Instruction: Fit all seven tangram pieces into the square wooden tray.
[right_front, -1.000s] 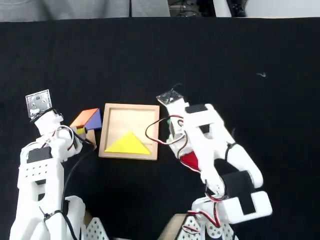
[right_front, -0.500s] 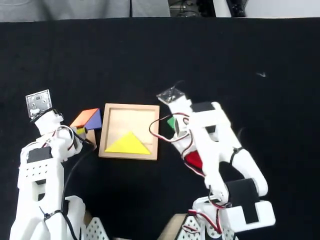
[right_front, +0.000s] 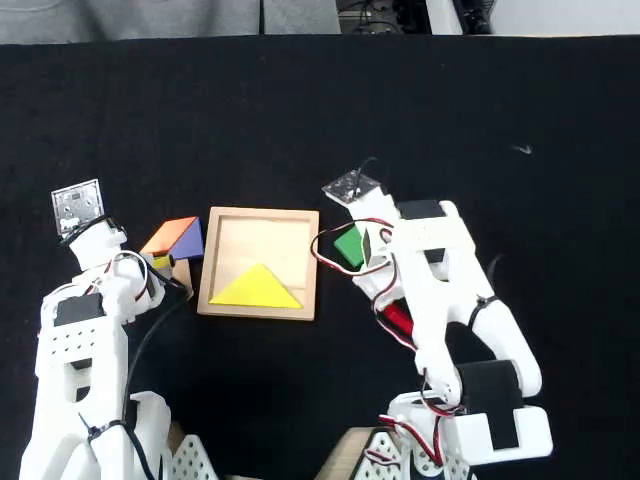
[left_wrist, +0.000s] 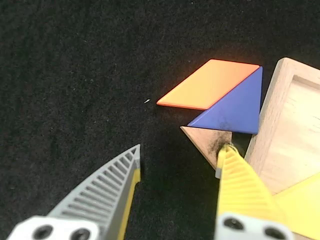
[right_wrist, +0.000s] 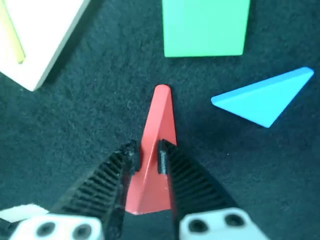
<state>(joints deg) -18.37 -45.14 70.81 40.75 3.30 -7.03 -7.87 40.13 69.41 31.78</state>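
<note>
The square wooden tray (right_front: 224, 228) holds a yellow triangle (right_front: 256, 287). Beside its left edge lie an orange parallelogram (left_wrist: 205, 84), a dark blue triangle (left_wrist: 235, 109) and a small wooden triangle (left_wrist: 209, 139). My left gripper (left_wrist: 182, 148) stands open by the tray's left side, one fingertip touching the wooden triangle. To the right of the tray, my right gripper (right_wrist: 147, 150) is shut on a red triangle (right_wrist: 158, 122) held on edge. A green square (right_wrist: 205, 27) and a light blue triangle (right_wrist: 264, 98) lie just beyond it.
Black cloth covers the whole table (right_front: 500, 120), with wide free room at the back and right. The tray's corner (right_wrist: 42, 42) is close to the red triangle. The right arm (right_front: 440, 290) stretches over the area right of the tray.
The right gripper has shut on the red triangle and risen slightly, uncovering more of the green square. The left arm has kept still.
</note>
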